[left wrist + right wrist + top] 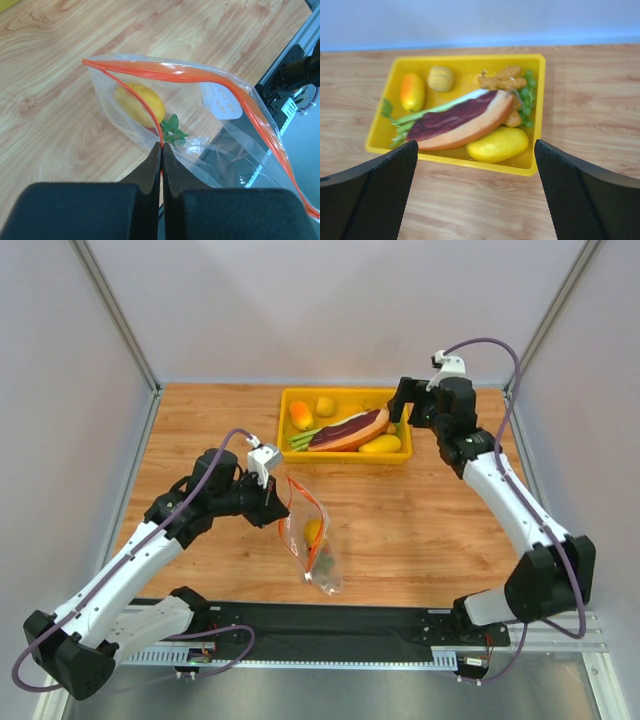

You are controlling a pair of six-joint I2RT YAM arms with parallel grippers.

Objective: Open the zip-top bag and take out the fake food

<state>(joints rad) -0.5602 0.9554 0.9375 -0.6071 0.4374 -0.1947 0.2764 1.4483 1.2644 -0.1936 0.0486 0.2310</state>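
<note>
Left hand (161, 146) on gaping zip-top bag (216, 131)

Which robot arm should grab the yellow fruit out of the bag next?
Probably the right. The right gripper is open and empty by the yellow tray, while the left gripper is shut on the edge of the zip-top bag, with the yellow fruit inside.

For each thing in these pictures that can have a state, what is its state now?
Bag: zip open, mouth apart, held by one lip.
Left gripper: shut on the bag's zip strip.
Right gripper: open, empty, pointed at the tray.
Yellow fruit: inside the bag.
Meat slice: lying in the tray, out of the bag.
Tray: holding several food pieces.
</note>
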